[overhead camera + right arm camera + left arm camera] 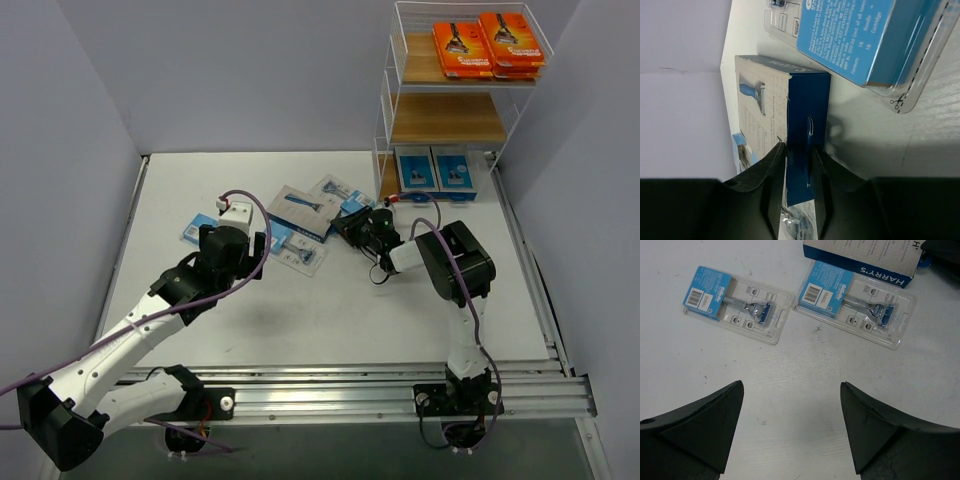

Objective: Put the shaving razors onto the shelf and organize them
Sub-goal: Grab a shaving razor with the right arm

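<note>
Top external view puts the tall white wire-frame shelf with three wooden tiers (pixel 445 118) in the far right corner, and it is only partly stocked. Flat bright orange razor boxes (pixel 490 45) lie on its top tier. Two blue-and-grey razor boxes (pixel 435 172) stand side by side on its bottom tier. The middle tier is bare wood.

The rest is not yet shelved and lies on the white table (pixel 300 320) to the left of the shelf. Nearest the shelf are two clear blister razor packs (pixel 338 190), with a flat grey-faced razor box with blue sides (pixel 805 125) just beyond them. Farther from the shelf lie two more blister packs with blue card (pixel 737 302), a little apart from each other.

The right gripper (pixel 797 150) is at the grey-faced box, its jaws pressed against either side of the box's blue edge and pinching it. That box looks to be the next one bound for the shelf. The left gripper (pixel 791 385) hangs over the farther blister packs with jaws spread wide, holding nothing.

By my count roughly half the job is done. One box and at least four blister packs are left, and the empty middle tier is the obvious room for them.
</note>
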Controlling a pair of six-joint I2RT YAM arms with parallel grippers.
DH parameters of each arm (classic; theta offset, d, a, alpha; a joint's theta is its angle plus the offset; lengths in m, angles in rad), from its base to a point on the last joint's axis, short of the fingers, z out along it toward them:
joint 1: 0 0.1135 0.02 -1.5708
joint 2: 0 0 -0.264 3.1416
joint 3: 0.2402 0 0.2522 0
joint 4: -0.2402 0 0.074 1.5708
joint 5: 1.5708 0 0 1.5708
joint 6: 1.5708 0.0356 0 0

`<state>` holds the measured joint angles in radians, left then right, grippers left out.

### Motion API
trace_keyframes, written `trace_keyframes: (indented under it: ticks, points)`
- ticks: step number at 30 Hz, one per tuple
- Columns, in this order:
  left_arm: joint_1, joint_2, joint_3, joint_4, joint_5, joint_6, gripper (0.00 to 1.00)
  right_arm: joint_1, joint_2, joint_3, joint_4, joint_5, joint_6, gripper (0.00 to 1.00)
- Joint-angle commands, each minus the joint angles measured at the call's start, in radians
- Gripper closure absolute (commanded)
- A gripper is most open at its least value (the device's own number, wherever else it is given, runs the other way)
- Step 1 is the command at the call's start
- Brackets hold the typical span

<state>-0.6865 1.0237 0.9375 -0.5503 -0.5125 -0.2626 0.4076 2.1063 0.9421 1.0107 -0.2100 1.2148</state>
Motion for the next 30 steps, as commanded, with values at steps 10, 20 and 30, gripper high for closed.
trace_keyframes:
  ticks: [10, 20, 30]
  points:
    - [-0.001, 0.018, 0.034, -0.003, -0.029, 0.01, 0.13, 0.004, 0.015, 0.044, 0.022, -0.066, -0.014, 1.0]
    - [-0.001, 0.019, 0.035, -0.011, -0.072, 0.016, 0.13, -0.027, -0.089, -0.018, -0.001, -0.109, -0.037, 1.0]
    - [0.001, 0.009, 0.035, -0.011, -0.098, 0.023, 0.13, -0.107, -0.32, -0.169, -0.116, -0.153, -0.118, 1.0]
